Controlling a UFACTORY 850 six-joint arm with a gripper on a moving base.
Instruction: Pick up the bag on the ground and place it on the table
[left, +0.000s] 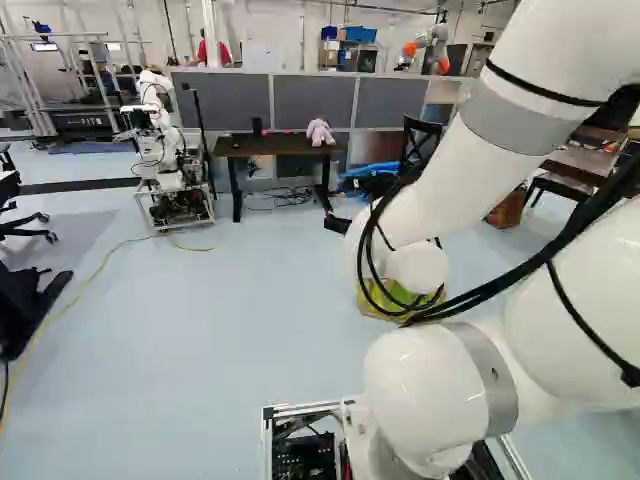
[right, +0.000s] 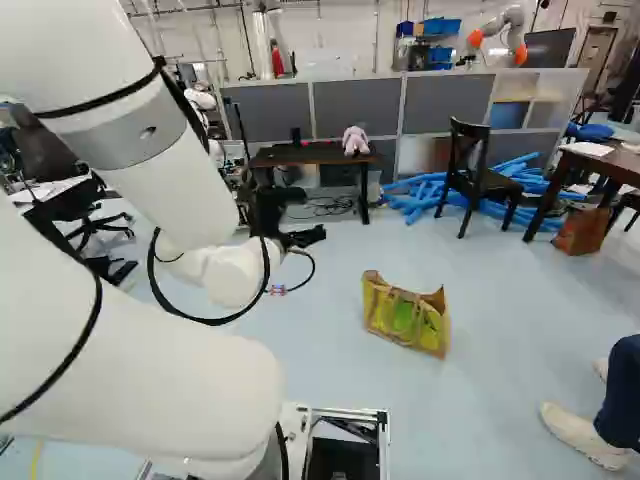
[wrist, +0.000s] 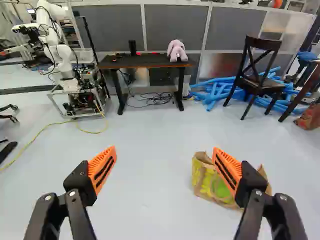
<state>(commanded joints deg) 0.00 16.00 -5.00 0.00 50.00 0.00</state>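
"One tan bag (right: 405, 318) with a yellow and green print, of paper or coarse cloth by the look of it. On the pale blue-grey floor (right: 510, 320), mouth upward, slumped a little. So, which step in hand?"

"The approach, at a guess. Bag not lifted, not gripped."

"And the jaws?"

"Spread wide, with nothing pinched between the orange pads (wrist: 102, 170)."

"Any contact with the bag?"

"None to be seen. In the wrist view, out beyond one finger and off to that side of the gap, partly hidden behind that pad. In the right base view, to the right of the jaws and lower."

"Next move, then?"

"Swing to the robot's right until lined up, then go down, probably to straddle the upper edge. Close only with rim or handle between the pads."

"Any likely trouble?"

"Perhaps a fold in the soft rim, or a tip-over from a stray push. Also, mind the person's beige shoe (right: 580, 437), well apart from the bag."

"And afterwards?"

"Up and ahead, probably to the dark tabletop (wrist: 145, 61) on black legs, beside the pink plush toy (wrist: 177, 50). Not certain, though, given another dark wooden tabletop (right: 610, 162) at the right of the right base view."
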